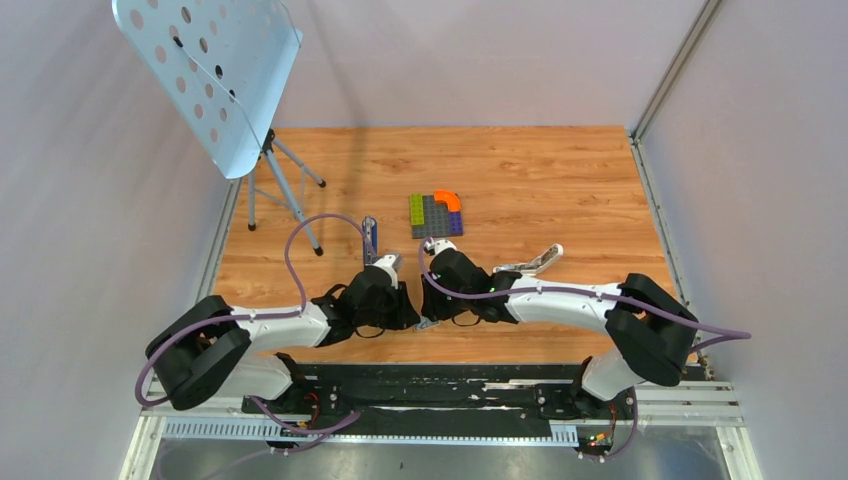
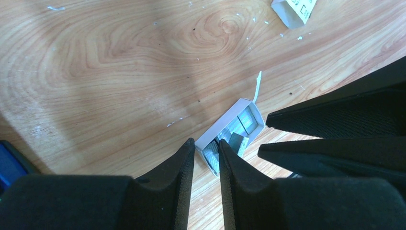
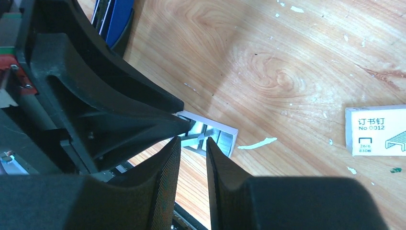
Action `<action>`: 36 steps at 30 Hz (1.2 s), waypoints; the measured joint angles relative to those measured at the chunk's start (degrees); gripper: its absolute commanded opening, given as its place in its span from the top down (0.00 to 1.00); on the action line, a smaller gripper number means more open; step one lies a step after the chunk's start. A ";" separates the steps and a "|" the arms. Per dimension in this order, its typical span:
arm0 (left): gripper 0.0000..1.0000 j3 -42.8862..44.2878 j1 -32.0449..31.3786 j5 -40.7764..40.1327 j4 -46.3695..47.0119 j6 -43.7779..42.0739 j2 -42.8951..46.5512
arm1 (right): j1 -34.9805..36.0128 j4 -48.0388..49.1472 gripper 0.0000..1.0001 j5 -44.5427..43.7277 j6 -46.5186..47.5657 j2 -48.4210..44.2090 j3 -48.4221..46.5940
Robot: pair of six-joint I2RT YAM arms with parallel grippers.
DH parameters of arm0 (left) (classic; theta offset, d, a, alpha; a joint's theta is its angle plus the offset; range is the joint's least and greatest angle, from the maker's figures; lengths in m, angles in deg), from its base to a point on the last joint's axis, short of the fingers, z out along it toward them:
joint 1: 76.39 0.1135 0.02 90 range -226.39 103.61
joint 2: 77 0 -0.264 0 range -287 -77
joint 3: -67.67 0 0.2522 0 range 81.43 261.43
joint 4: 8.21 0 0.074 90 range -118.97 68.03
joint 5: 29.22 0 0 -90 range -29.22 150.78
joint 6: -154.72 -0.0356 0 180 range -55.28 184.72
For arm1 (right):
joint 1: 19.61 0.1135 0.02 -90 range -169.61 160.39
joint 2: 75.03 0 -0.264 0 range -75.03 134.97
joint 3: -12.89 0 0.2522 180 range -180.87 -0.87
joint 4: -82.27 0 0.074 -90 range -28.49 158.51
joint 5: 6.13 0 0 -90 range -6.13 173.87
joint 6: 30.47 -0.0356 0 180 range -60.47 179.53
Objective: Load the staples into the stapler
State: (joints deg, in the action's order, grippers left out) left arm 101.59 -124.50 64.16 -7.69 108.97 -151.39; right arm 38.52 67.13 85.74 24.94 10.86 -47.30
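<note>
L arm (image 1: 275, 325), R arm (image 1: 565, 298) bent inward, low; L tool (image 2: 207, 149) & R tool (image 3: 192, 143) tip-to-tip.
Each tool narrowed to slit, clamp unclear; staples (image 2: 246, 120) betw. tips; stapler (image 1: 371, 235) just beyond L tool.

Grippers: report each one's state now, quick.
Left gripper: slightly open at the near end of the staple tray.
Right gripper: fingers almost together at the staples; grip cannot be told.
</note>
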 measured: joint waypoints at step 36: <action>0.57 17.46 -8.31 -10.49 -24.24 -16.81 -5.16 | -6.99 -3.54 0.55 -6.23 2.49 -19.02 10.82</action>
State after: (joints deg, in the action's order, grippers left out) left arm 119.05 -132.81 53.67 -31.93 92.16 -156.54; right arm 31.52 63.58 79.51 27.43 -8.16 -36.48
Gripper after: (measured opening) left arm 0.439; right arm 0.447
